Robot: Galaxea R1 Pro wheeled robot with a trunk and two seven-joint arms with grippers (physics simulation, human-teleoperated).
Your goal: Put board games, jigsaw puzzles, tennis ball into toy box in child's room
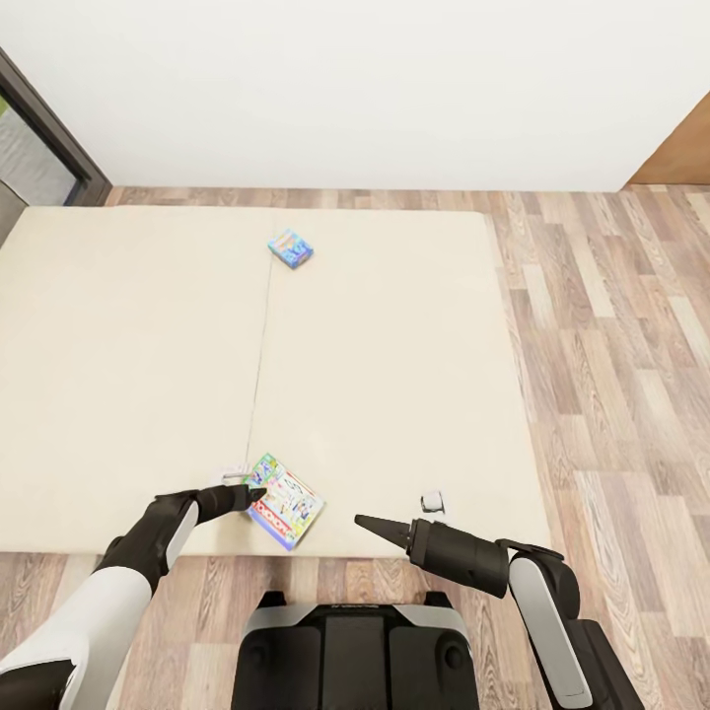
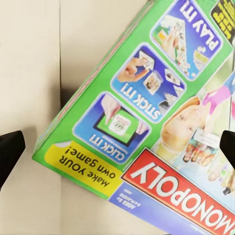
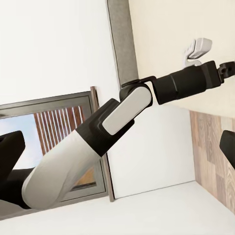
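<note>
Two board games lie on the cream bed (image 1: 128, 375). The blue one (image 1: 291, 248) is far back near the middle seam. The green-edged one (image 1: 284, 500) lies near the front edge, and the left wrist view shows its printed lid (image 2: 147, 127) close up. My left gripper (image 1: 251, 490) (image 2: 117, 149) is open right at this box's left corner, with a dark fingertip on either side of it and not closed on it. My right gripper (image 1: 370, 523) (image 3: 117, 147) is open and empty, hovering over the bed's front edge to the right of the box.
A small white-grey object (image 1: 431, 502) sits on the bed just beyond my right gripper. Wood-plank floor (image 1: 611, 355) runs along the bed's right side and front. A dark-framed window (image 1: 44, 148) is at the back left and a brown panel (image 1: 680, 158) at the back right.
</note>
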